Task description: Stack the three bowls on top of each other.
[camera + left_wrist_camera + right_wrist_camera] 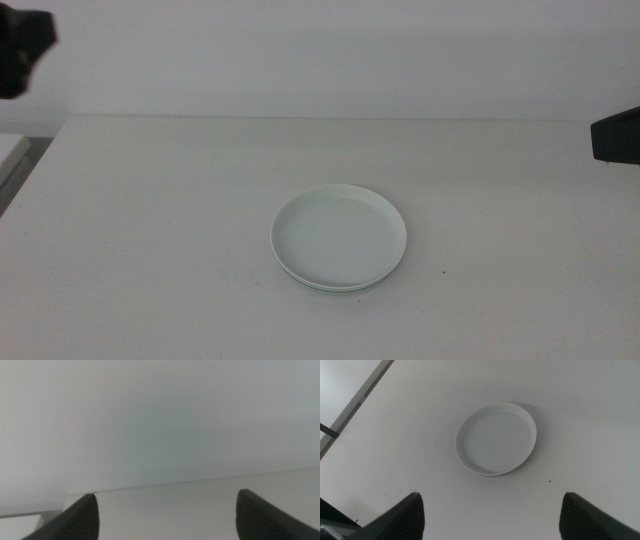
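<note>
item 1, nearest: the stack of bowls (338,238), shallow, round, plate-like, with low rims, sitting near the middle of the pale matt white table (150,250). the top bowl is pale, white with a faint mint cast; the edge of at least one more shows just under its near rim. how many lie nested cannot be told from these views, and no other bowl stands loose on the table. the right wrist view shows the same stack (495,438) from above, alone on bare surface.

handling, as a judgement: likely light, stiff and smooth, ceramic or hard plastic, so slippery under hard jaws and liable to chip if dropped. the low rim is the only sensible hold, pinched across its thickness at one side; the flat floor offers nothing to grip.

item 2, farther left: the left gripper (22,52), dark, raised at the far left corner of the middle view, well apart from the stack. its own view shows the two jaw tips spread wide, nothing between them, facing the wall and the table's far edge.

item 3, farther right: the right gripper (616,136), dark, at the right edge, also well apart. jaws spread wide, empty, looking down on the stack from height.
</note>
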`<act>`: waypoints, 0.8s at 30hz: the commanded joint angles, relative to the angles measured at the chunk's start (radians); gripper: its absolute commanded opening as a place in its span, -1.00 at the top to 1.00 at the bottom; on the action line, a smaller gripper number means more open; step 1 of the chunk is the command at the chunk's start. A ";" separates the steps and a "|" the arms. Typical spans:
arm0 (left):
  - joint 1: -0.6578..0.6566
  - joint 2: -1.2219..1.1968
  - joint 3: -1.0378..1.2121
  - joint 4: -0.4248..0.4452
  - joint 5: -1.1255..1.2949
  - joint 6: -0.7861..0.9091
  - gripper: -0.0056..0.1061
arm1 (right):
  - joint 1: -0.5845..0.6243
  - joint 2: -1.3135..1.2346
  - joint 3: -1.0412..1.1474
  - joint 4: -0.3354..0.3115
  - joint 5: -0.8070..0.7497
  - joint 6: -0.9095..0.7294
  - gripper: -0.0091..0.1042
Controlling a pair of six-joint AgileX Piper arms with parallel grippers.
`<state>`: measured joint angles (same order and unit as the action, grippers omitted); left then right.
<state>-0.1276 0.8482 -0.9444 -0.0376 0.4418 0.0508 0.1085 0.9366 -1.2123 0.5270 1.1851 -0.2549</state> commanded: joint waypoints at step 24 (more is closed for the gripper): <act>0.068 -0.035 0.006 -0.045 -0.006 0.029 -0.78 | -0.033 -0.301 0.392 -0.550 -0.824 0.337 -0.80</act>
<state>-0.0618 0.8193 -0.9422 -0.0862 0.4453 0.0793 0.0952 0.6735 -0.8637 0.0485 0.4498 0.0662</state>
